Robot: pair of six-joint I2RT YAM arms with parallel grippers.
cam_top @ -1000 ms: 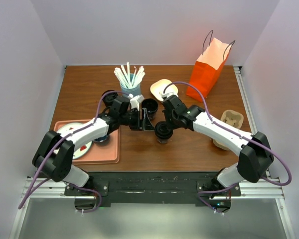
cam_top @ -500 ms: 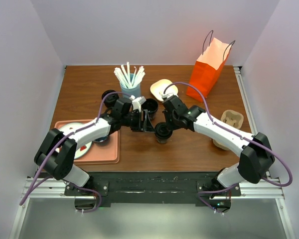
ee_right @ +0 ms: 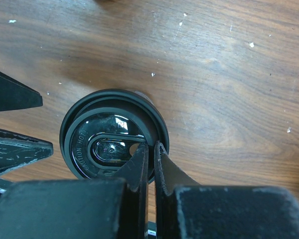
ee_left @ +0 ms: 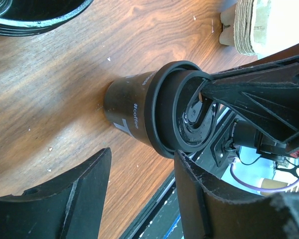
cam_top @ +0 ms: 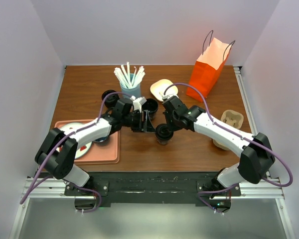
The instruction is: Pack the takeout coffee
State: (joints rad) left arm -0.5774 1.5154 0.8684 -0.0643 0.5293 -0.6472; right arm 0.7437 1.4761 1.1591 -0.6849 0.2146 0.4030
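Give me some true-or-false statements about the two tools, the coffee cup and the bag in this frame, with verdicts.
1. The right tool is shut, its tips on the lid. True.
2. The left tool is clamped around the takeout coffee. False: its jaws stand open, not closed on the cup.
3. The takeout coffee is inside the orange bag. False: it stands on the table, apart from the bag.
4. The orange bag stands upright. True.

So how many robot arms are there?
2. The left arm reaches in over the pink tray; the right arm reaches in from the other side, toward the black coffee cup.
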